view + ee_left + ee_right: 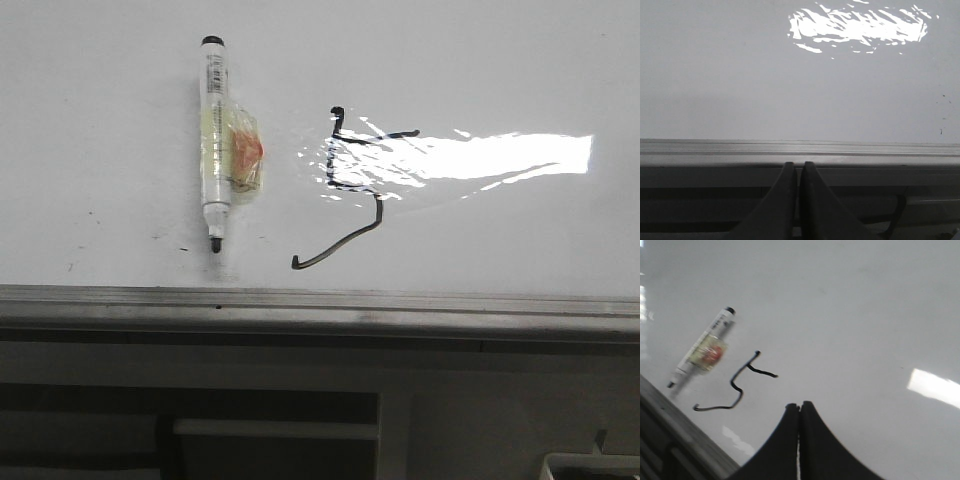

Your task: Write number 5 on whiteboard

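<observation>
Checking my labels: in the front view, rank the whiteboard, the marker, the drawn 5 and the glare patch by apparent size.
1. whiteboard
2. glare patch
3-4. marker and the 5: similar in length, too close to rank.

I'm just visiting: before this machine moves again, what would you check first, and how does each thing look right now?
1. Number 5 drawn on the whiteboard: ok, a hooked black line is there, though glare covers its middle.
2. Marker pen put down: ok, it lies flat on the board, left of the 5, apart from it.
3. Marker cap: not ok, the dark tip is bare.
4. Left end effector empty: ok, fingers shut with nothing between them, at the board's edge strip.
5. Right end effector empty: ok, shut, above the board near the 5.
6. Ink dry: cannot tell.
</observation>
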`<action>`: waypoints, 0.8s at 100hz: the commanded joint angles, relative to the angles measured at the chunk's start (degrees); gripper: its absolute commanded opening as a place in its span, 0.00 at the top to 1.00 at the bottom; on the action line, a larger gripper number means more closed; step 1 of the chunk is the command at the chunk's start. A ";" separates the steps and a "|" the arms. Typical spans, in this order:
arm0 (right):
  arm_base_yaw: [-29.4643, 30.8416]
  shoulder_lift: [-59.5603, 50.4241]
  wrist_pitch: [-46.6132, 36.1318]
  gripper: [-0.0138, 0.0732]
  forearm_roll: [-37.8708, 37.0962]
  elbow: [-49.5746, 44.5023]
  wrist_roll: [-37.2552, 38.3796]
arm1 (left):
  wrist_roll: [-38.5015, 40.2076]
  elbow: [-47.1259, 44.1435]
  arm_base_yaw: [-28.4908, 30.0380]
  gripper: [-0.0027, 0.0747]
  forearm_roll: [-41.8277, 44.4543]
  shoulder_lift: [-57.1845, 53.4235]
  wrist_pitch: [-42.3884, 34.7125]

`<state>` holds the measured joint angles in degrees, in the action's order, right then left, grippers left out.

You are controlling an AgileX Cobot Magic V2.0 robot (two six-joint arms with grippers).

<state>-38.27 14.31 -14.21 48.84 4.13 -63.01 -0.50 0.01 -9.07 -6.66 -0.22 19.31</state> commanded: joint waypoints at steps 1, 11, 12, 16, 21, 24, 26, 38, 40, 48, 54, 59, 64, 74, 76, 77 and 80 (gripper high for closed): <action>6.61 2.11 -1.46 0.91 -14.71 0.59 13.39 | 0.50 -1.40 0.21 0.99 -0.65 -1.53 -2.55; 16.21 2.36 2.52 0.91 -36.20 -1.29 37.69 | 0.50 -1.40 0.21 0.99 -0.65 -1.53 -2.55; 16.88 2.36 2.75 0.91 -37.66 -1.43 39.39 | 0.50 -1.40 0.21 0.99 -0.65 -1.53 -2.55; 20.15 2.36 3.63 0.91 -45.76 -2.33 49.03 | 0.50 -1.40 0.21 0.99 -0.65 -1.53 -2.55; 24.66 2.36 3.88 0.91 -53.46 -3.55 58.01 | 0.50 -1.40 0.21 0.99 -0.65 -1.53 -2.55; 27.67 2.24 3.88 0.91 -56.32 -4.23 61.61 | 0.50 -1.40 0.21 0.99 -0.65 -1.53 -2.55; 29.34 2.07 4.13 0.91 -57.50 -4.75 63.53 | 0.50 -1.40 0.21 0.99 -0.65 -1.53 -2.55; 35.62 -1.51 12.24 0.91 -57.91 -5.99 65.42 | 0.50 -1.40 0.21 0.99 -0.65 -1.53 -2.55; 36.39 -2.32 14.21 0.91 -57.91 -5.99 65.42 | 0.50 -1.40 0.21 0.99 -0.65 -1.53 -2.55; 38.77 -5.60 21.14 0.91 -58.71 -5.99 65.42 | 0.50 -1.40 0.21 0.99 -0.65 -1.53 -2.55; 39.88 -7.53 26.22 0.91 -59.51 -5.99 65.42 | 0.50 -1.40 0.21 0.99 -0.65 -1.53 -2.55; 40.24 -9.15 30.05 0.91 -59.54 -5.99 65.42 | 0.50 -1.40 0.21 0.99 -0.65 -1.53 -2.55; 40.22 -10.70 31.14 0.91 -60.48 -6.09 64.86 | 0.50 -1.40 0.21 0.99 -0.65 -1.53 -2.55; 40.22 -14.15 32.55 0.91 -60.51 -6.09 64.86 | 0.50 -1.40 0.21 0.99 -0.65 -1.53 -2.55; 40.22 -14.91 32.43 0.91 -60.51 -6.09 64.86 | 0.50 -1.40 0.21 0.99 -0.65 -1.53 -2.55; 40.22 -15.16 32.43 0.91 -60.51 -6.09 64.86 | 0.50 -1.40 0.21 0.99 -0.65 -1.53 -2.55; 40.22 -16.09 32.43 0.91 -60.51 -6.09 64.86 | 0.50 -1.40 0.21 0.99 -0.65 -1.53 -2.55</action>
<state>1.71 0.26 18.71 -10.57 -0.67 1.99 -0.50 0.01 -9.07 -6.66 -0.22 19.31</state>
